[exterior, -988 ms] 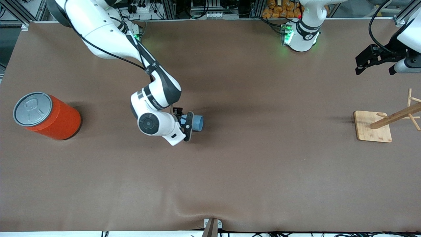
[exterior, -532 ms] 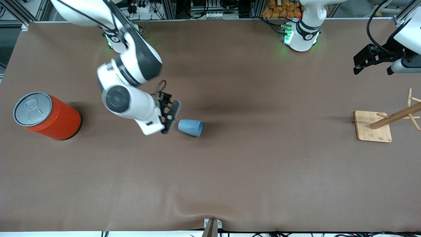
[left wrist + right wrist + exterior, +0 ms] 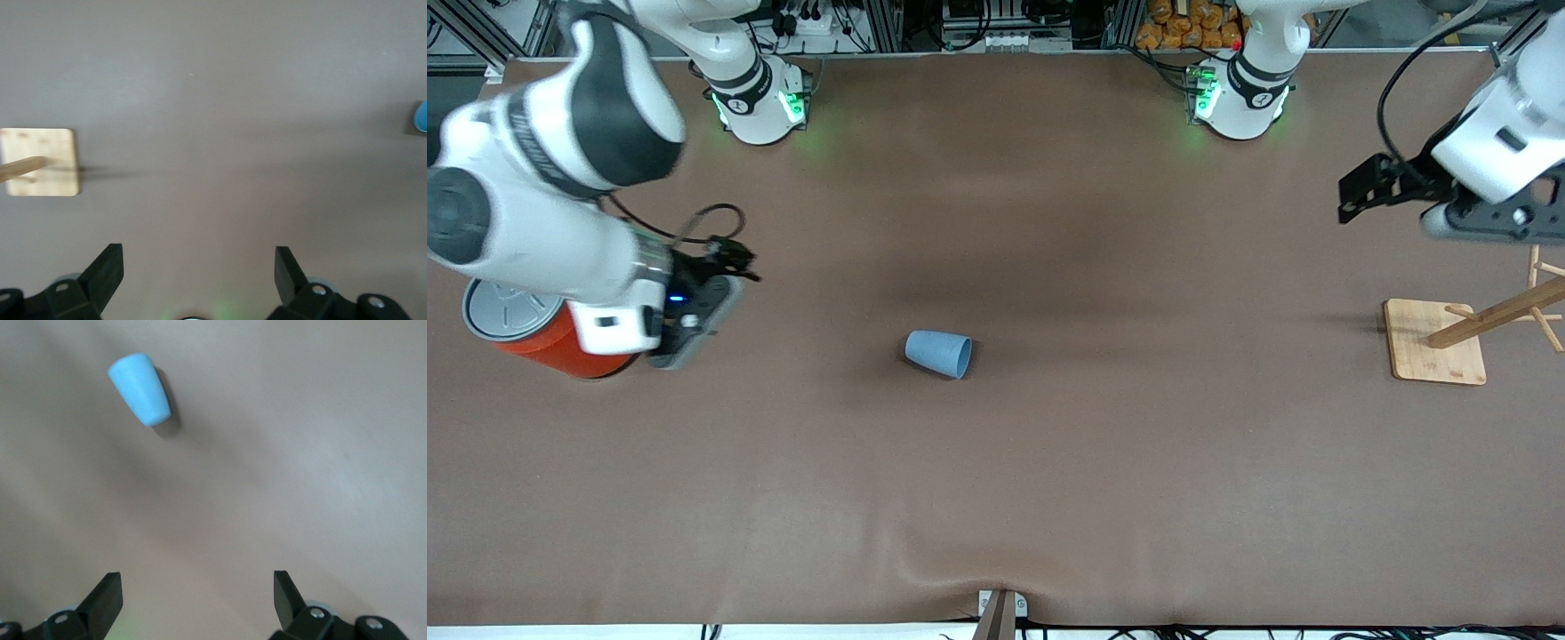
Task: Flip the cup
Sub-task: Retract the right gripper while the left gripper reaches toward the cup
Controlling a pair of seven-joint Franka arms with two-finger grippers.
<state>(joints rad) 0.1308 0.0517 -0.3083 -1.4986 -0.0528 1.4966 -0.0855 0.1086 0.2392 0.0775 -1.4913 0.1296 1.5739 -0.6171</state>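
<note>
Front view: the cup lies on its side mid-worktop, narrow base left, so its long axis looks roughly level. The right pincer hangs beside the can.

Left wrist view: the left pincer waits, wide open, empty.

Right wrist view: the right pincer is wide open, empty, well apart from the cup.

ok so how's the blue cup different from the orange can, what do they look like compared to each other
The cup is small, light blue and tapered; the orange can is far bigger, straight-sided and topped by a grey lid. The cup lies on its side out in the open near the table's middle, its closed narrow end pointing left in the front view; the can stands at the right arm's end, partly hidden under the right gripper. Both rest on the brown table, and no gripper holds either.
</note>
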